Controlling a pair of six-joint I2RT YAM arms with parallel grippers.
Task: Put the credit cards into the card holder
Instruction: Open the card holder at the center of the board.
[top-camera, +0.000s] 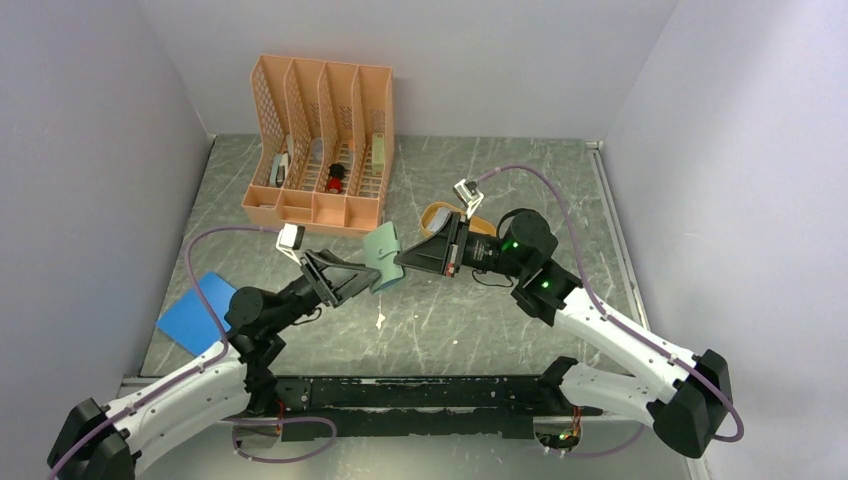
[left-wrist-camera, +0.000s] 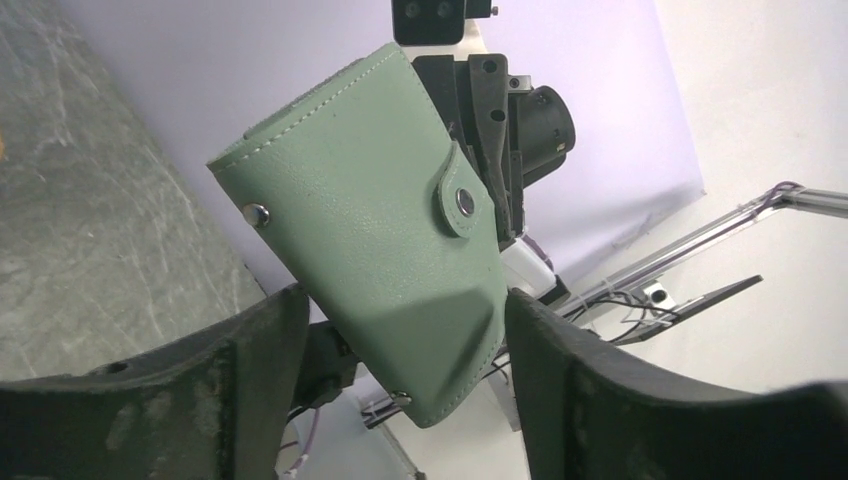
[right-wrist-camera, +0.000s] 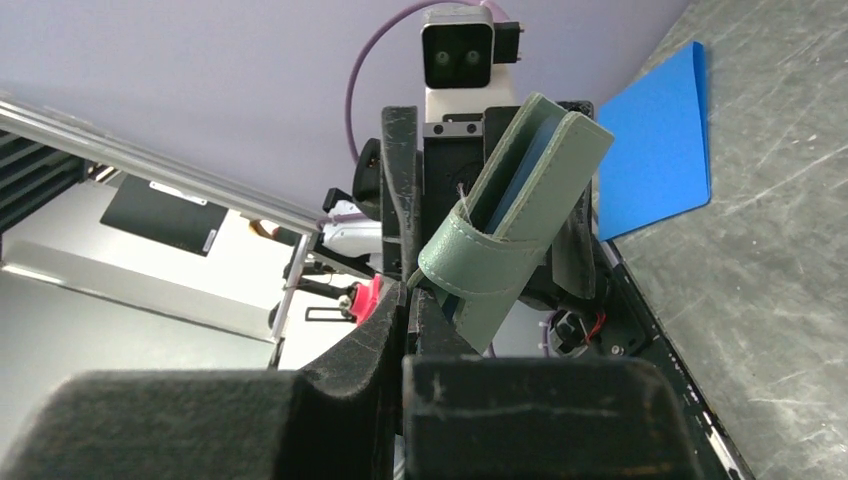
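Two tools meet in mid-air over the middle of the surface.

Right tool: fingers pressed together, nipping the card holder at its edge, close to the snap strap.

Left tool: fingers spread wide, one on each side of the holder's lower corner. Pads very near its edges; contact not clear.

Card holder: grey-green, folded shut, strap snapped over one side, pale stitching round the border. Hangs tilted between the two tools, clear of the surface. Seen edge-on from the right wrist, a strip of blue-teal lining shows in the fold.

Below the tools: small pale speck on the dark marbled surface, too small to identify.

Behind the right wrist: orange oval tray, mostly hidden by the arm.

Back left: orange file rack, four slots, a few small items inside, too small to name.

Left edge: blue sheet, lying flat beside the left arm's elbow, well apart from the holder.
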